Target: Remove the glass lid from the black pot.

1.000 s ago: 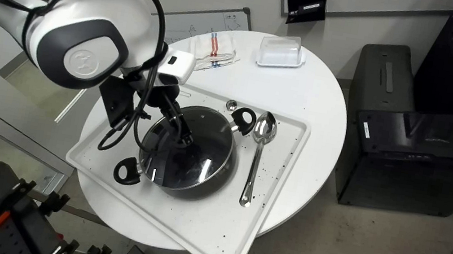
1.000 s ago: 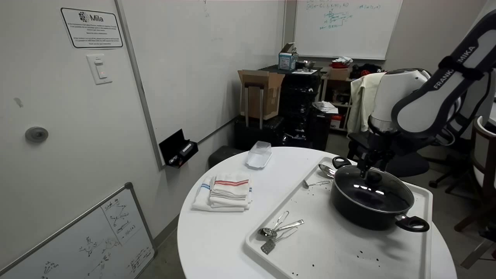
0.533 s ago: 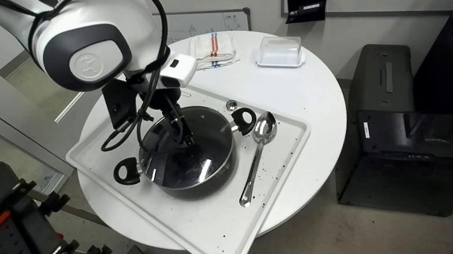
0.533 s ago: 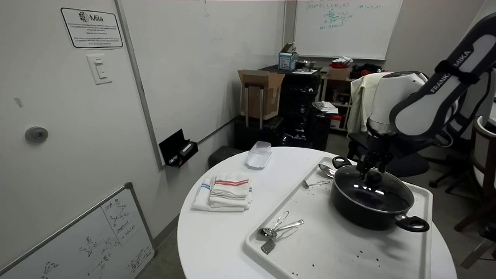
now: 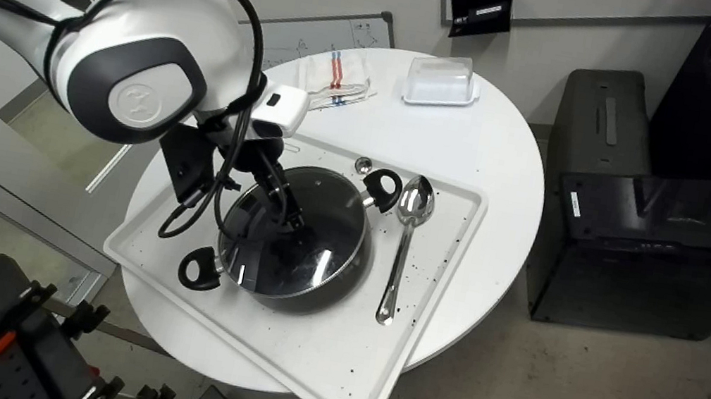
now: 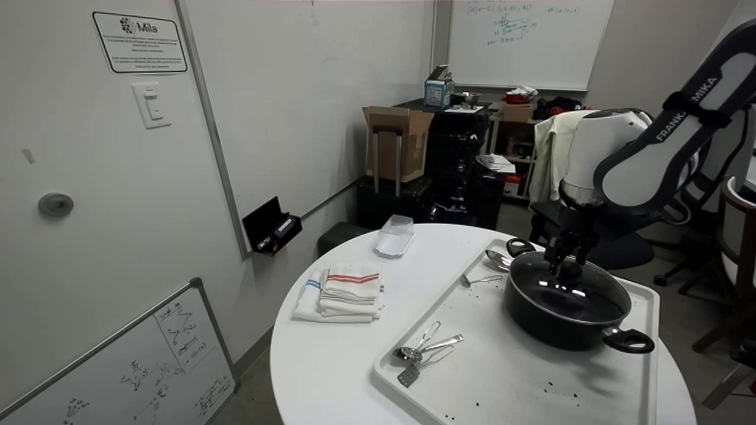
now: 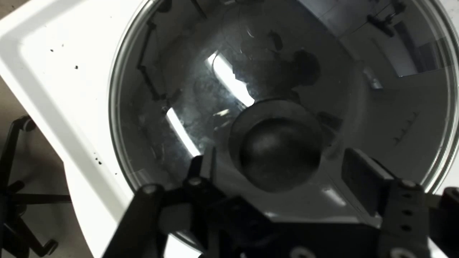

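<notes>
The glass lid (image 6: 566, 303) rested in place on the black pot (image 6: 549, 327), above which the claw (image 7: 282, 164) stood with jaws parted on either side of the ungripped knob (image 7: 279, 154); alignment thus appeared nearly complete, whereas grasping and lifting were not yet done.

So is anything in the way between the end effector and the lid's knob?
Nothing visible is. In the wrist view the open end effector frames the knob, with a gap on either side.
</notes>
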Controlling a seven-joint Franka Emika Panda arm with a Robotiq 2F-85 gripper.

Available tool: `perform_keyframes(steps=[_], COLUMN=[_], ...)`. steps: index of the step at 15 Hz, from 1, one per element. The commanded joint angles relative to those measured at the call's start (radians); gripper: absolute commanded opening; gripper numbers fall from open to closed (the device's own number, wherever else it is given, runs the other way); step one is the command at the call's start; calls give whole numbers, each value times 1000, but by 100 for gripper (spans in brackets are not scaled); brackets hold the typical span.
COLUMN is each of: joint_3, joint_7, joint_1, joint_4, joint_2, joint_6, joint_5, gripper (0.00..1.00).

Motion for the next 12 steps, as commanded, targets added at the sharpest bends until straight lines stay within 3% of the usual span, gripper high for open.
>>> perform_keyframes(steps=[1, 5, 12], joint_3=[-1, 1, -9], joint_7=[-1, -1, 0], joint_1=[7, 6, 8], joint_4=[-8, -10, -29], joint_2=[-13, -22, -60], joint_6=[-11, -14, -31], joint_5=[14, 15, 10], gripper=[60, 29, 25])
